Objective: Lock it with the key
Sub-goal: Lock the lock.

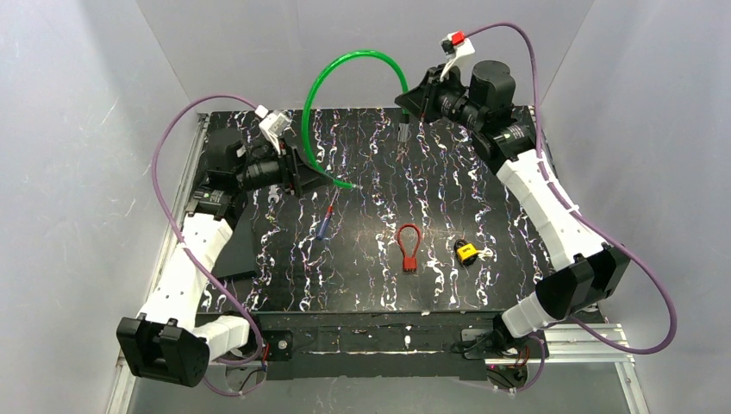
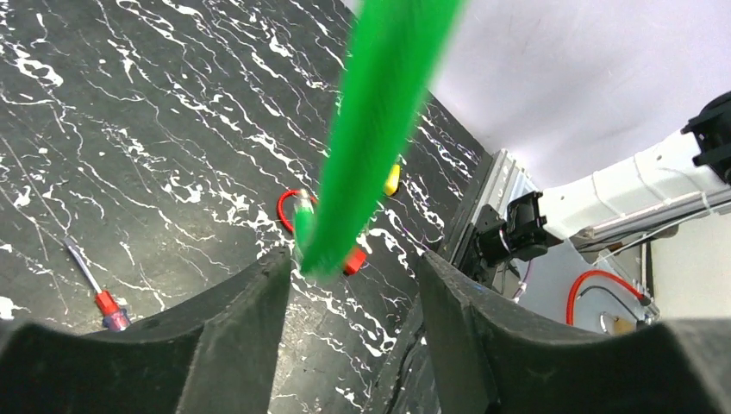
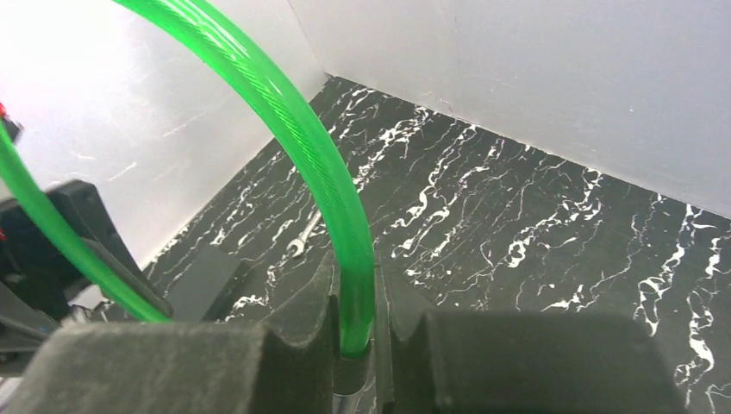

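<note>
The lock [image 1: 466, 251], a small yellow padlock, lies on the black marbled table [image 1: 517, 207] right of centre, and the tiny silvery key [image 1: 485, 254] lies against its right side. In the left wrist view the lock [image 2: 392, 179] shows partly behind the hose. A green hose [image 1: 323, 82] arches over the back of the table. My right gripper [image 1: 407, 101] [image 3: 355, 276] is shut on one end of it. The other end [image 2: 310, 254] hangs loose between the spread jaws of my left gripper [image 1: 303, 178] [image 2: 353, 259], which is open.
A red loop-shaped piece [image 1: 408, 247] [image 2: 289, 207] lies left of the lock. A blue-handled screwdriver [image 1: 325, 226] [image 2: 99, 293] lies left of centre. A silver spanner [image 1: 274, 197] [image 3: 303, 237] sits under the left arm. White walls close in the back and sides.
</note>
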`<state>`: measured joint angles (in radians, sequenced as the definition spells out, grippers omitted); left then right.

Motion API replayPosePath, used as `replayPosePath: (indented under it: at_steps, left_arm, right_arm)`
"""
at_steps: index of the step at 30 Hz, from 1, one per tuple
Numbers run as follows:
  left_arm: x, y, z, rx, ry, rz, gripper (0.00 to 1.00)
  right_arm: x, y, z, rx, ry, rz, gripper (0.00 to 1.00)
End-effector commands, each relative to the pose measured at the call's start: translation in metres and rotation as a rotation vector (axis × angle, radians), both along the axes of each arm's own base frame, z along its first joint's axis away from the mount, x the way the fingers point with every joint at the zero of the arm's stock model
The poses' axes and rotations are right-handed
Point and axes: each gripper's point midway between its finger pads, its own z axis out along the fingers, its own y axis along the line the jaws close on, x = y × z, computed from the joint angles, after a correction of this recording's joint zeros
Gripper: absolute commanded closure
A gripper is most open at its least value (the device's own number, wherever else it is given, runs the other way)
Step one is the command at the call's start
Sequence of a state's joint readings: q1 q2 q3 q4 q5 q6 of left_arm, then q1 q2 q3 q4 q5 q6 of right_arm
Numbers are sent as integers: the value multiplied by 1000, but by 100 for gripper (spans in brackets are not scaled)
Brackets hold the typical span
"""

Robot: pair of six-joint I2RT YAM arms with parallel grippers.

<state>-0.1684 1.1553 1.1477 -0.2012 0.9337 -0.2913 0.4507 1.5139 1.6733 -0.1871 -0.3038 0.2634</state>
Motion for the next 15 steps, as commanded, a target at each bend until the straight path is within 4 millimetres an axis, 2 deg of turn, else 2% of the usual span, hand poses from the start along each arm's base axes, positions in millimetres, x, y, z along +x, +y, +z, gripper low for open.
replayPosePath:
  at_steps: [1,4,7,13,15]
  left_arm:
    - [-7,-16,3,-34,-103,-43,47]
    - [-7,-25,-2,-34,-104,-65,57]
    - [-4,-30,-1,-35,-130,-73,61]
    - [2,-30,1,-28,-151,-48,56]
    - [-2,-31,5,-36,-159,-66,54]
  right_arm:
    - [-5,-5,70,181,-100,30,99]
    - [-6,-8,73,206,-93,34,99]
    - [-6,-11,72,236,-64,47,99]
    - [-6,-12,77,271,-66,68,99]
    - [-6,-14,78,276,-67,66,99]
